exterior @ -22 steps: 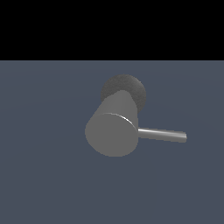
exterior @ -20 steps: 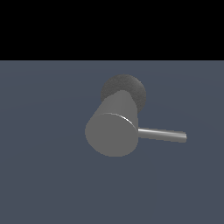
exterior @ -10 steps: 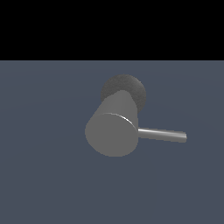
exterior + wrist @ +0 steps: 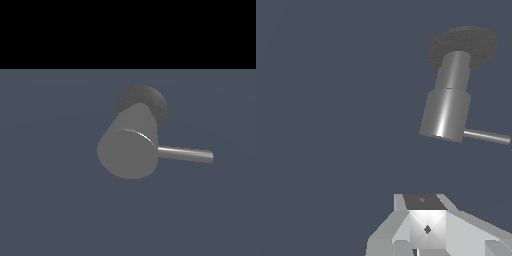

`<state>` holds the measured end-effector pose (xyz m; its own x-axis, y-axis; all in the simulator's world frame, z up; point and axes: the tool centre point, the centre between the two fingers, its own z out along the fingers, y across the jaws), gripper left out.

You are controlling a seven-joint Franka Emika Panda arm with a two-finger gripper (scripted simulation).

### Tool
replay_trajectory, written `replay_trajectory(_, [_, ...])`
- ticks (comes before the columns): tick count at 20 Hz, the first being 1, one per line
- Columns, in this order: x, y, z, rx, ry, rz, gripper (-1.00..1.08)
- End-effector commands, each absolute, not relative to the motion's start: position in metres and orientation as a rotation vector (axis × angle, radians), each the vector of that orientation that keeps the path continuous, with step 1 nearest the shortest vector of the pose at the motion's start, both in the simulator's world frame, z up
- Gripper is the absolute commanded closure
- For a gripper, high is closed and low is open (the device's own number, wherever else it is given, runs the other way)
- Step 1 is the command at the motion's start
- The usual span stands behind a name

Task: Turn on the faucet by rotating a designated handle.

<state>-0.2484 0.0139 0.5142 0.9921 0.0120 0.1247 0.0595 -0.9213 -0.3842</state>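
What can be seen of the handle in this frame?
The handle is a thin, straight, shiny grey rod that looks like metal. It sticks sideways out of the faucet, near the flat round end, and points toward the exterior view's right, roughly level. Its near end joins the cylinder; its far end is free. Nothing else touches it: the gripper shows only in the wrist view, apart from it.

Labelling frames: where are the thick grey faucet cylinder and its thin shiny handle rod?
Thick grey faucet cylinder (image 4: pixel 127 152), exterior view, flat round end.
Thin shiny handle rod (image 4: pixel 186 153), exterior view, mid-length.
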Motion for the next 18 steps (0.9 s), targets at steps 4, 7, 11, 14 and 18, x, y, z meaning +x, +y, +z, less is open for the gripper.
replay_trajectory(4, [-0.244, 0.007, 0.523, -2.509, -0.046, -0.218, 1.08])
replay_trajectory(7, [-0.241, 0.001, 0.528, -2.383, -0.037, -0.245, 1.08])
replay_trajectory(11, [-0.236, -0.009, 0.535, -2.215, -0.019, -0.280, 1.08])
replay_trajectory(14, [-0.232, -0.019, 0.539, -2.089, 0.000, -0.305, 1.08])
replay_trajectory(18, [-0.225, -0.034, 0.544, -1.923, 0.032, -0.337, 1.08])
